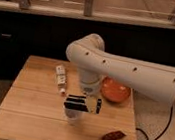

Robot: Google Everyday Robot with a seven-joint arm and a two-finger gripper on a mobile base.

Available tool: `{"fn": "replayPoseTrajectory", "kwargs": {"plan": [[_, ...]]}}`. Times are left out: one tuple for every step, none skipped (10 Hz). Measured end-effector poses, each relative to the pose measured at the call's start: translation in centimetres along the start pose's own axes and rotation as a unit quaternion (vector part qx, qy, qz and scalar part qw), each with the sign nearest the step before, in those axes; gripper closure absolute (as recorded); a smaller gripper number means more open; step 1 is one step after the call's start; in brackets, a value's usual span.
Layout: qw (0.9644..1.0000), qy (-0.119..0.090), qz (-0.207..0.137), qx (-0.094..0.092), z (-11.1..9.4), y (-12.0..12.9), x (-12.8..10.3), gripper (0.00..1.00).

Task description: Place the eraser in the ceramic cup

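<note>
The claw (81, 104) hangs over the middle of the table (27, 117), pointing down, with its jaws drawn together. Its dark tip shows at the top of the cup, touching the rim or somewhere above it; I cannot tell which. A dark block shows at the tip on the side over the cup, and a thinner dark piece stands just beside it. Whether the block is part of the claw or something gripped in it I cannot tell, so the eraser cannot be picked out with any certainty.

The cup is small, pale and upright, near the table's middle and a little toward the front edge. From the claw a thick white arm (131, 74) rises, bends over the back of the table and runs off to the right of the picture.

Just behind and to the right of the claw lies an orange bowl (115, 92), wide and shallow, close to the right edge of the table and apart from the cup. Behind and to the left of the claw lie white pieces (60, 77), end to end in a short line. Near the front right corner lies a red-brown piece (112, 136), long and slightly tilted, well apart from the cup. A black cable (160, 130) hangs past the table's right side.
</note>
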Motion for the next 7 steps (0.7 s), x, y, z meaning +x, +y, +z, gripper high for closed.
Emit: {"fn": "replayPoseTrajectory", "kwargs": {"plan": [[1.0000, 0.003, -0.001, -0.004, 0.3, 0.0, 0.2, 1.00], [0.9999, 0.008, -0.002, -0.011, 0.6, 0.0, 0.5, 1.00], [0.9998, 0.012, -0.004, -0.015, 0.9, -0.1, 0.7, 1.00], [0.9996, 0.017, -0.006, -0.020, 1.2, -0.1, 0.8, 1.00], [0.9995, 0.021, -0.008, -0.024, 1.4, -0.1, 0.8, 1.00], [0.9993, 0.023, -0.009, -0.027, 1.6, -0.1, 0.8, 1.00], [0.9992, 0.025, -0.010, -0.030, 1.8, -0.1, 0.9, 1.00]]}}
